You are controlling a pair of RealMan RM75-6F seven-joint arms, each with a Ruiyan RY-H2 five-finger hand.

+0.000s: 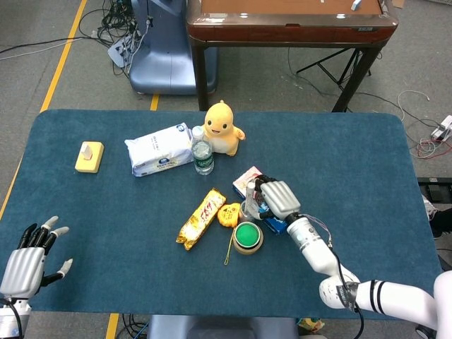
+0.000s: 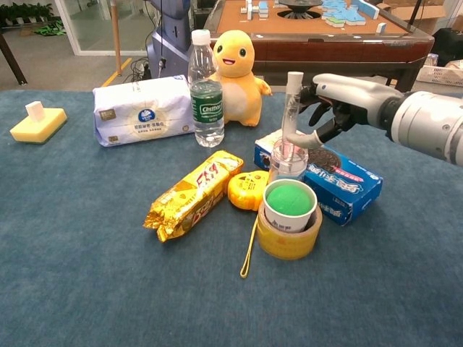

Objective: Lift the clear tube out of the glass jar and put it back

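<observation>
Clear tube [image 2: 291, 108] upright in glass jar [image 2: 288, 160].

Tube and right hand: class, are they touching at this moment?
Touching. The chest view shows the right hand with its thumb against the tube, which stands in the jar.

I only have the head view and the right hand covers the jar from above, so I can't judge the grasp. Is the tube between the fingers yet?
Observer: In the chest view the right hand has its thumb against the clear tube partway up, with the other fingers curled close behind; a firm grip I cannot confirm.
Operator: Is the tube out of the jar?
Observer: No. Its lower end sits inside the glass jar, and the tube stands close to upright.
Operator: What is right in front of the jar?
Observer: A cup with a green top, sitting in a yellow tape roll.
</observation>
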